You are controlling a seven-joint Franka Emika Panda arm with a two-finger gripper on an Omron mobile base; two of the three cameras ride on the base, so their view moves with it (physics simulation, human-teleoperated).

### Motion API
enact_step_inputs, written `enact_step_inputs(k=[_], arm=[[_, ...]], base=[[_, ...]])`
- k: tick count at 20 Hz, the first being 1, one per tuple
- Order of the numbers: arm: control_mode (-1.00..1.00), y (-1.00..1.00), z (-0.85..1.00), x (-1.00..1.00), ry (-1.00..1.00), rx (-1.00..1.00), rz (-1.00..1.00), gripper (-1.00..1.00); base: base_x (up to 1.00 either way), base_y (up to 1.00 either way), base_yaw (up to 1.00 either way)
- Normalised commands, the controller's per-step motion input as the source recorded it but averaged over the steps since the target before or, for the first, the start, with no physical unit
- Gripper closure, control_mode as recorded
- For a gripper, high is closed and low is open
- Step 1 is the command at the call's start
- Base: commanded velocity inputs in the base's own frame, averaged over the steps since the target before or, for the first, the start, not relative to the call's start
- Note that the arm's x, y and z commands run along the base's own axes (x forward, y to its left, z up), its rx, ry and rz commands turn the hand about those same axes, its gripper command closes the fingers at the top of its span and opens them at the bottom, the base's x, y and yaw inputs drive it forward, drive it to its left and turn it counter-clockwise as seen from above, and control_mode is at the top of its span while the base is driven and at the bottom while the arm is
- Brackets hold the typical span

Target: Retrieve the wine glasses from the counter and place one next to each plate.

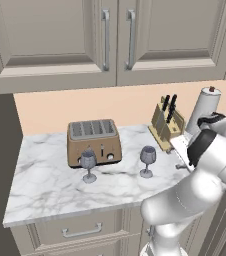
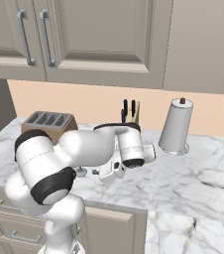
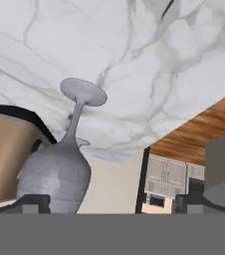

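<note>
Landmark: we place everything against the toaster (image 1: pixel 94 142) on the counter (image 1: pixel 50 185).
Wine glasses: 2, both upright; left glass (image 1: pixel 88 165) just in front of the toaster, right glass (image 1: pixel 147 161) off its right front corner.
Jaws: we see the gripper (image 3: pixel 112 201) spread wide, holding nothing.
Key relation: in the hand view the nearer glass (image 3: pixel 59 167) sits off-centre, by one fingertip (image 3: pixel 34 203), stem running away from us.
Containers: toaster slots look empty; knife block (image 1: pixel 166 125) right of the toaster holds knives.
</note>
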Motion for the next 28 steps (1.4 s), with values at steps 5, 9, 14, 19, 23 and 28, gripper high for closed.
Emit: enact_step_inputs(k=[5,9,14,19,23,28], arm=[[-1.00,0.01,-0.10,0.25,0.01,0.07,0.00,-1.00],[-1.00,0.16,-0.03,0.16,0.07,0.01,0.00,-1.00],[-1.00,0.21,-0.02,0.00,0.06,0.00,-0.03,-1.00],[-1.00,0.17,-0.14,0.00,0.00,0.00,-0.09,-1.00],[-1.00,0.17,-0.08,0.00,0.00,0.00,-0.15,-1.00],[-1.00,0.22,0.00,-0.01,0.00,0.00,-0.05,-1.00]], base=[[0.00,0.00,0.00],[0.00,0.00,0.00],[0.00,0.00,0.00],[0.00,0.00,0.00],[0.00,0.00,0.00],[0.00,0.00,0.00]])
